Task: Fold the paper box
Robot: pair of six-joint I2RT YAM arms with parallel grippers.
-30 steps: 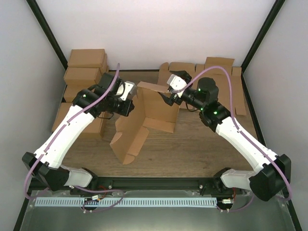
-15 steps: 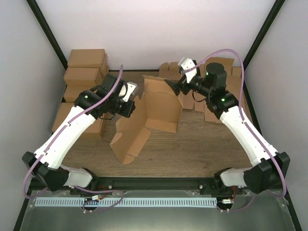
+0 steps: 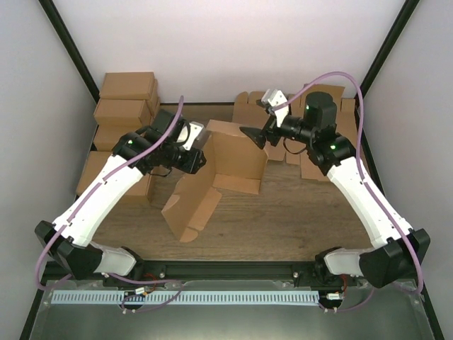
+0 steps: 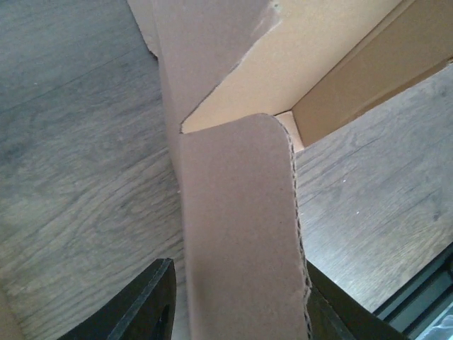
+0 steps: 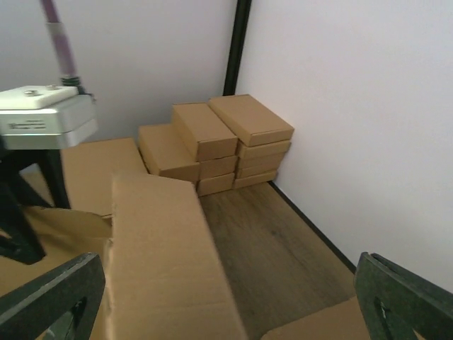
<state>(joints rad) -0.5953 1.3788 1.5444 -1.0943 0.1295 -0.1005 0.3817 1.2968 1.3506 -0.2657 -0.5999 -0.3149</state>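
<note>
The paper box (image 3: pixel 237 152) stands half folded at the table's middle, its back wall upright and its long lid panel (image 3: pixel 190 205) lying toward the near side. My left gripper (image 3: pixel 203 154) is at the box's left side. In the left wrist view a rounded side flap (image 4: pixel 233 234) fills the gap between its jaws, and the left gripper (image 4: pixel 241 301) is opening around it. My right gripper (image 3: pixel 253 136) hangs wide open and empty just off the box's far right corner. In the right wrist view the right gripper (image 5: pixel 230 304) is above a box panel (image 5: pixel 163 262).
A stack of closed brown cartons (image 3: pixel 124 106) fills the far left corner and also shows in the right wrist view (image 5: pixel 219 142). Flat cardboard sheets (image 3: pixel 325 99) lie at the far right. The left arm's white wrist camera (image 5: pixel 42 117) is close to the box.
My right gripper has turned but hardly shifted, still open. My left gripper has begun to open around the side flap.
</note>
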